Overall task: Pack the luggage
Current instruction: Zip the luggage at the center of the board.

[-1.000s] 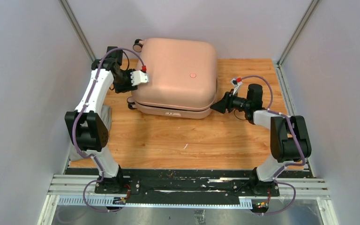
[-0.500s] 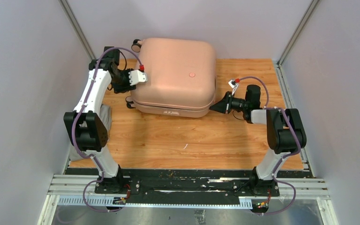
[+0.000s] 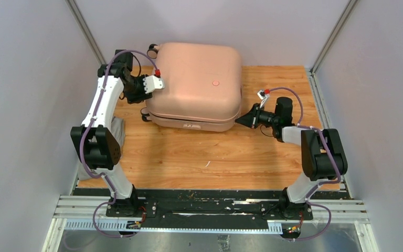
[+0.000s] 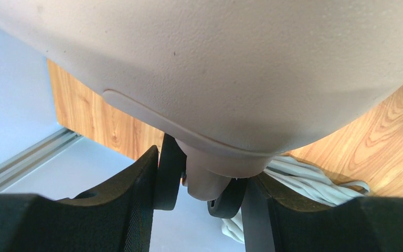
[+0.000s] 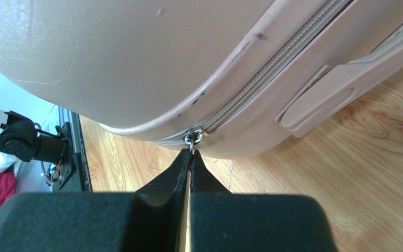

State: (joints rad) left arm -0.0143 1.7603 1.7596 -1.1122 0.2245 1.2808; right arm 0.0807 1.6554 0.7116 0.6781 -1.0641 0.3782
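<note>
Right gripper is clenched tight on the little metal zipper pull at the near right corner of the pink hard-shell luggage, which lies flat at the far middle of the wooden table. It's a thin pinch on a small tab, and a tug off the line of the zipper could slip it free or jam the slider on the curve.

On the left side, the left gripper is clasped around a caster wheel. That wheel can swivel, so I'd judge the brace shaky and the case may slide. A grey cloth lies on the table to the left of the luggage, outside the shell.

The halves are together, so nothing inside is visible.
</note>
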